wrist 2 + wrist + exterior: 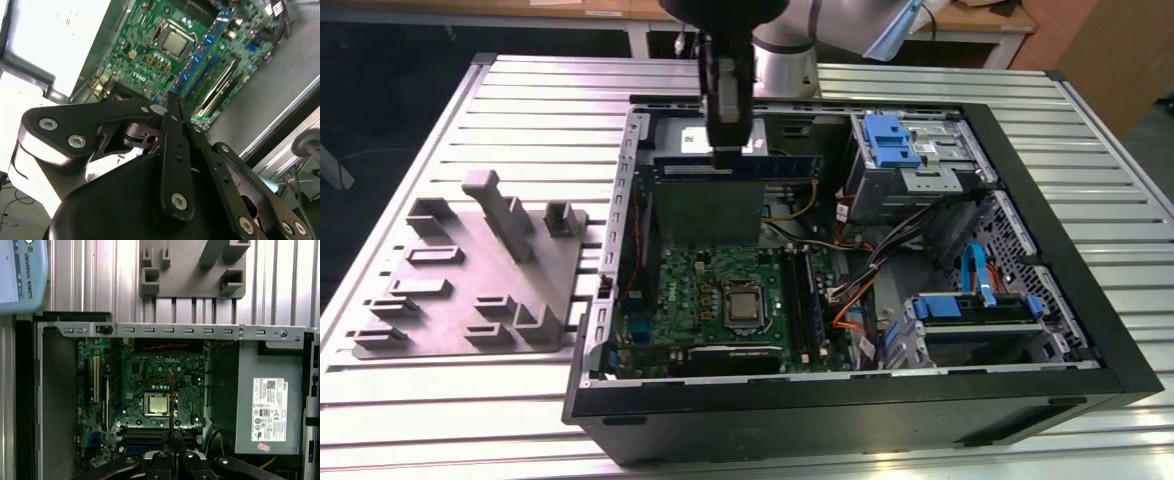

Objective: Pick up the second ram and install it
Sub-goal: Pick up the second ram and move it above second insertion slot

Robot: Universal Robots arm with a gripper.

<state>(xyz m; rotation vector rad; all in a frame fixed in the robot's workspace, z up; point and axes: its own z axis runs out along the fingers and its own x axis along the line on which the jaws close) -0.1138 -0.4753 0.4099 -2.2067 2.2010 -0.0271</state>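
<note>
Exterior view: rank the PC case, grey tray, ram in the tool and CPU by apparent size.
1. PC case
2. grey tray
3 and 4 unsure: the second ram, held up in the tool, looks longer but slimmer than the CPU, and may be nearer the camera.

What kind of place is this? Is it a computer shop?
Probably a robot lab or workshop, not a shop. A robot arm's gripper holds the second ram over an open computer case, which sits on a ribbed metal table beside a grey moulded tray.
</note>
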